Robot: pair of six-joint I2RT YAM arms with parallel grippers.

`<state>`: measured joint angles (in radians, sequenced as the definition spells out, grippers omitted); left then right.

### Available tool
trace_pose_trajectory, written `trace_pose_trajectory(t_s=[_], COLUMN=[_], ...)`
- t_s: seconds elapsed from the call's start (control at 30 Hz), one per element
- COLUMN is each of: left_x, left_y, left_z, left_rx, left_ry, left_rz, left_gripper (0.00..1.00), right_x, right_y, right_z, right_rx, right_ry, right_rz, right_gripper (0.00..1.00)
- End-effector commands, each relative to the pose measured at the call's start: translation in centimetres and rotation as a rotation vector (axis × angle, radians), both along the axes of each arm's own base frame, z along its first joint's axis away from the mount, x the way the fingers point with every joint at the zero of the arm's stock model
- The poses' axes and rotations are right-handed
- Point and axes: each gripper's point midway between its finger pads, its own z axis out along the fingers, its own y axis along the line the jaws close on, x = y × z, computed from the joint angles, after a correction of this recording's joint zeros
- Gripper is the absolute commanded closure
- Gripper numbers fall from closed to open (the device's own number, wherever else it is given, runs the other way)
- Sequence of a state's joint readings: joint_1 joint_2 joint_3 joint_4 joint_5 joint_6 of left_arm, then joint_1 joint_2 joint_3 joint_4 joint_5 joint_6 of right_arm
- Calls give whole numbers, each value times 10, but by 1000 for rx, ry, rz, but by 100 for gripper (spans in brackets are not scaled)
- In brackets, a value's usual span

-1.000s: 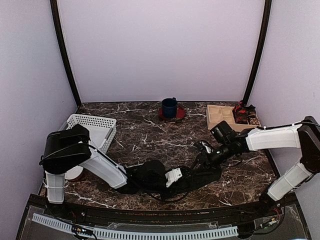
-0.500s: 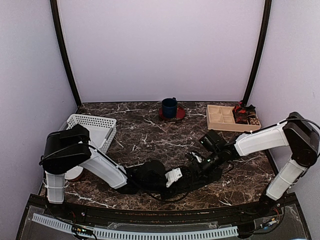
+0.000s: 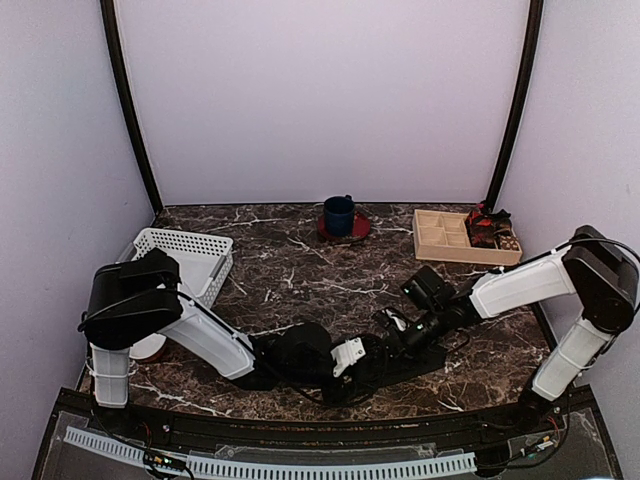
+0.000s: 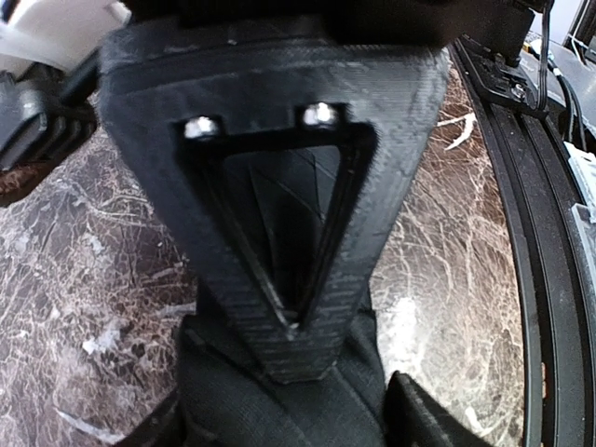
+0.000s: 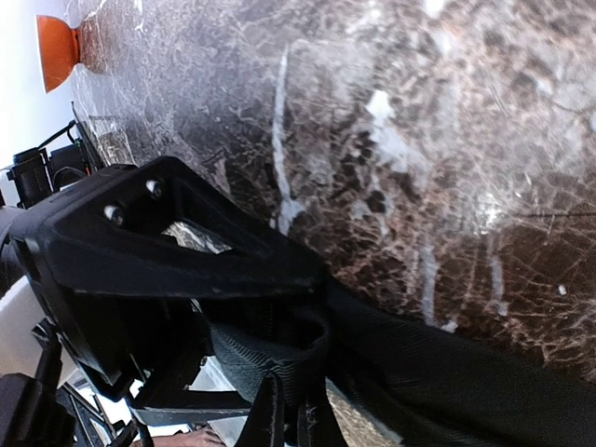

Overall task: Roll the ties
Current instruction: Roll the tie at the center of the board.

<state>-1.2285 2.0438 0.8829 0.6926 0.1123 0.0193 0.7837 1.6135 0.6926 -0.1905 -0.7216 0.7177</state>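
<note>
One dark marble table carries everything. On it a white basket sits at 9 o'clock, a wooden tray at 2 o'clock, and a blue mug on a red saucer at 12 o'clock, all well apart from the work.

The only tie I can make out lies near the front edge at about 5 o'clock. It is a black strip running roughly from 8 toward 2 o'clock, and both arms meet over it. It is not yet a coil. The right wrist view shows a first fold or loop of fabric at one end, with the rest of the strip trailing flat across the marble.

The right gripper sits on that folded end. Its fingers look pressed together on the loop of cloth. The left gripper is just beside it, at its 8 o'clock. In the left wrist view one finger stands broadside over bunched fabric and hides the other, so I cannot tell whether the left gripper is pinching the tie or only bearing down on it.

My judgement is that the roll is at its very start, with the first turn being formed. The next move calls for one gripper to pin the turn so it cannot spring open. The other should let go, take a new hold and tip the turn over along the strip, keeping the edges square. The two grippers sit very close, so the finger paths will need care.
</note>
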Motion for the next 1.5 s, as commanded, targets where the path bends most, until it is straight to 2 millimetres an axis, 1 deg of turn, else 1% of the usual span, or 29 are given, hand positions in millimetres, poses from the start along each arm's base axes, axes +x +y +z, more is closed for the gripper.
trace_pose_trajectory(t_s=[0.0, 0.07, 0.2, 0.27, 0.37, 0.43, 0.53, 0.63, 0.7, 0.8, 0.87, 0.9, 0.97, 1.03, 1.07, 1.13, 1.17, 1.27, 1.37, 1.47], left_x=[-2, 2, 8, 7, 1, -4, -6, -4, -3, -7, -9, -8, -5, -1, -2, -4, -5, -3, 5, 8], left_y=[42, 40, 37, 38, 39, 37, 29, 18, 5, -7, -11, -11, -5, 6, 11, 22, 29, 40, 41, 36], left_z=[-58, -45, -8, 2, 8, 7, 4, -2, -1, -5, -9, -12, -15, -14, -16, -21, -26, -39, -47, -48], left_rx=[211, 164, 1, -56, -123, -154, -192, -222, -253, -284, -294, -293, -298, -310, -300, -276, -255, -175, -118, -105], left_ry=[40, 5, -66, -78, -74, -64, -60, -67, -66, -23, 16, 38, 64, 87, 94, 110, 114, 91, 55, 35], left_rz=[54, 61, 86, 89, 70, 49, 27, 17, -1, -30, -28, -15, 35, 88, 98, 116, 132, 177, 214, 216], left_gripper=[29, 26, 20, 19, 19, 19, 19, 19, 19, 22, 25, 28, 34, 35, 35, 30, 28, 27, 26, 26], right_x=[-2, -2, -2, -3, -5, -4, -4, -6, -7, -8, -6, -5, -2, 5, 10, 16, 19, 25, 30, 32], right_y=[-10, -17, -30, -35, -45, -50, -57, -62, -64, -67, -68, -68, -67, -64, -61, -55, -52, -47, -38, -26], right_z=[-15, -20, -29, -33, -43, -49, -58, -67, -72, -78, -81, -82, -82, -82, -82, -82, -82, -81, -79, -74], right_rx=[-29, -38, -57, -71, -96, -110, -143, -173, -182, -201, -213, -215, -218, -222, -221, -212, -210, -206, -192, -175], right_ry=[11, 21, 38, 42, 60, 66, 71, 78, 80, 79, 68, 64, 53, 33, 27, 19, 11, -8, -30, -58], right_rz=[-19, -29, -40, -33, -35, -40, -28, -17, -17, -18, -15, -11, -4, 2, 2, 9, 15, 27, 46, 84], right_gripper=[100, 100, 100, 100, 100, 100, 100, 100, 100, 100, 100, 100, 100, 100, 100, 100, 100, 100, 100, 100])
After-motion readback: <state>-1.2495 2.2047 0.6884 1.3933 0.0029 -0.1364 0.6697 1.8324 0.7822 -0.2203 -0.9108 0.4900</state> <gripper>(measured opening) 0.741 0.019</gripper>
